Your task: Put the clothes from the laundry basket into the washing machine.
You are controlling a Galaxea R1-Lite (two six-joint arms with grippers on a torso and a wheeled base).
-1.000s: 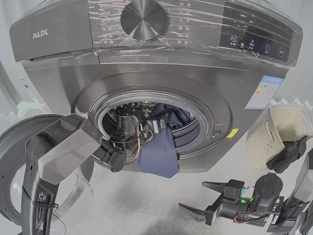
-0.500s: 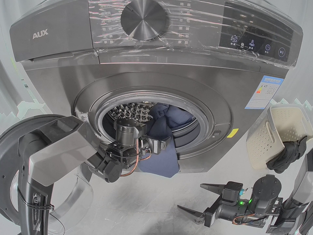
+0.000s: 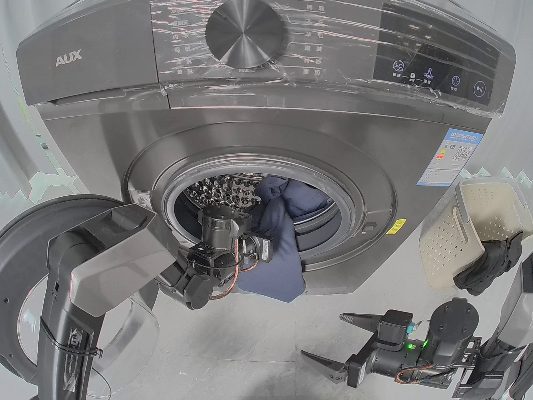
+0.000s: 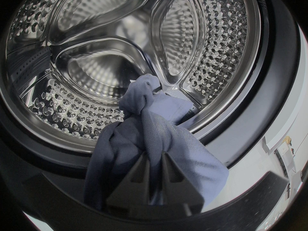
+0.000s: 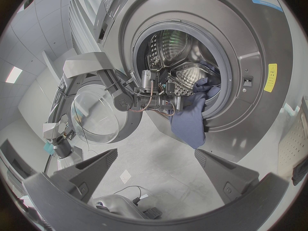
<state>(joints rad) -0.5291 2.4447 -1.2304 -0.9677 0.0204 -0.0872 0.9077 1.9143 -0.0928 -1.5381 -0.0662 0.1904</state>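
Left wrist view has the left jaws clamped tight on a fold of the blue garment (image 4: 150,129), its bunched end just ahead of them in the drum (image 4: 96,64) while a big flap hangs below them over the door seal (image 4: 276,81). I'd shove deeper past the seal before letting go, or that flap probably drags it all back out. Right jaws gape wide, holding nothing, low over the floor (image 3: 250,334), laundry basket (image 3: 438,240) up beside them.
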